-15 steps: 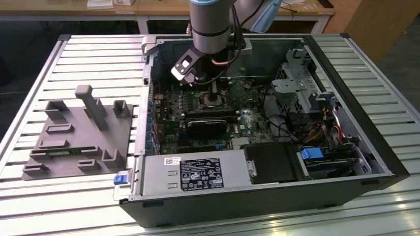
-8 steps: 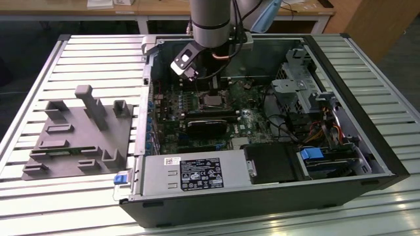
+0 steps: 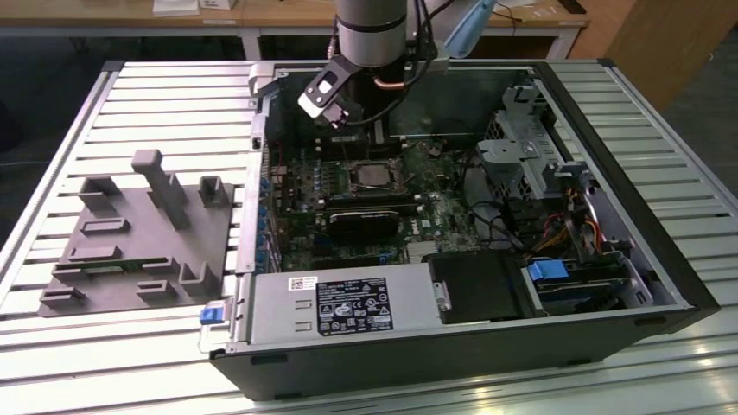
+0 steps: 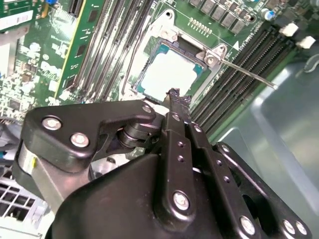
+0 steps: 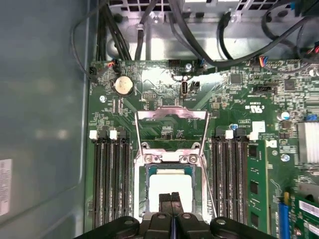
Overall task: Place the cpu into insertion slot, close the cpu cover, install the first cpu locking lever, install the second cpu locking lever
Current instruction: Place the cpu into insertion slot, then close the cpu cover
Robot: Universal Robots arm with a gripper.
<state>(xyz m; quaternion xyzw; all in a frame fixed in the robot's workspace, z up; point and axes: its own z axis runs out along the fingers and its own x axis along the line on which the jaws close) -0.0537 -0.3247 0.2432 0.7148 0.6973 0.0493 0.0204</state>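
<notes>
At the exterior view's left, on the slatted counter [image 3: 173, 95]: a grey fixture [image 3: 127, 259], well apart from the work. Further right, the open case [image 3: 461, 346], laid on its side, likely to turn the board [image 3: 300, 186] upward for reach from above. Inside, near the middle, the cpu [image 5: 169, 183], lying flat in the slot [image 5: 140, 189]; first step seemingly done. Beyond it in the first wrist view, the cover [image 5: 172, 115], tipped back off the slot, leaving the cpu bare; not yet closed. In the second wrist view, a lever [image 4: 249, 74], swung out free, apparently keeping the cover released. Right over the cpu, the hand [image 5: 171, 198], fingers [image 5: 165, 205] pressed together, pinching nothing, seemingly forming one narrow tip; contact with the cpu impossible to tell.
</notes>
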